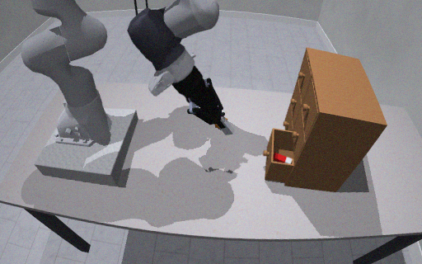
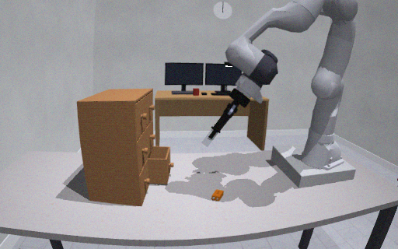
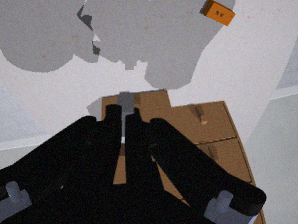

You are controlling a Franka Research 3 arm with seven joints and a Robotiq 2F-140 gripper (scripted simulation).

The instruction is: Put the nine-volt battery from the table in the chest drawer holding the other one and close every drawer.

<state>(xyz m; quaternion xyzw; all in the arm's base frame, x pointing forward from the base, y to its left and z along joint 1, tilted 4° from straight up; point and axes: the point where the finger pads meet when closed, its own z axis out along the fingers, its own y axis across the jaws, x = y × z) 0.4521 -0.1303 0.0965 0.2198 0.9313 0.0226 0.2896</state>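
Only top view shows the drawer's red item [image 1: 283, 158].

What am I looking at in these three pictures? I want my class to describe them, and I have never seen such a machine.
The tall grey jointed machine is a robot arm bolted to a block on the pale table. At its tip is a black two-fingered gripper, shut with nothing between its fingers, hanging above the table.

One picture looks down from above, one looks across the table from the side, and one comes from a camera on the arm's wrist, so the dark gripper fills its lower half.

On the table stands a small brown wooden chest of drawers. Its bottom drawer is pulled out and holds a small red and white object. A small orange nine-volt battery lies loose on the table.
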